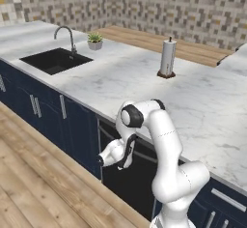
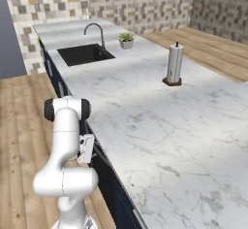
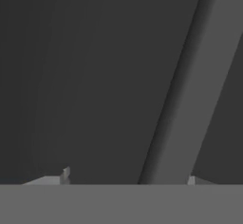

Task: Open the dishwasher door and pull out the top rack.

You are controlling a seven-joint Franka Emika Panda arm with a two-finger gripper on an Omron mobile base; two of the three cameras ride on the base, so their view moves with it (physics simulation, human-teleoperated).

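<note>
The dishwasher door (image 1: 130, 174) is a closed black panel set under the marble counter (image 1: 159, 84), directly ahead of the jaws and close to them. Its bar handle (image 3: 190, 90) runs between the two fingertips (image 3: 65, 174) in the hand view, nearer one of them. The gripper (image 3: 128, 179) stands with jaws apart around the bar; contact with it cannot be determined.

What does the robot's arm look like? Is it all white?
Mostly white. The arm is made of smooth, round, glossy tubes, with dark black rings and caps at its joints. Its hand end is white too, and the gripper has two small pale grey fingertips. No cables show.
</note>
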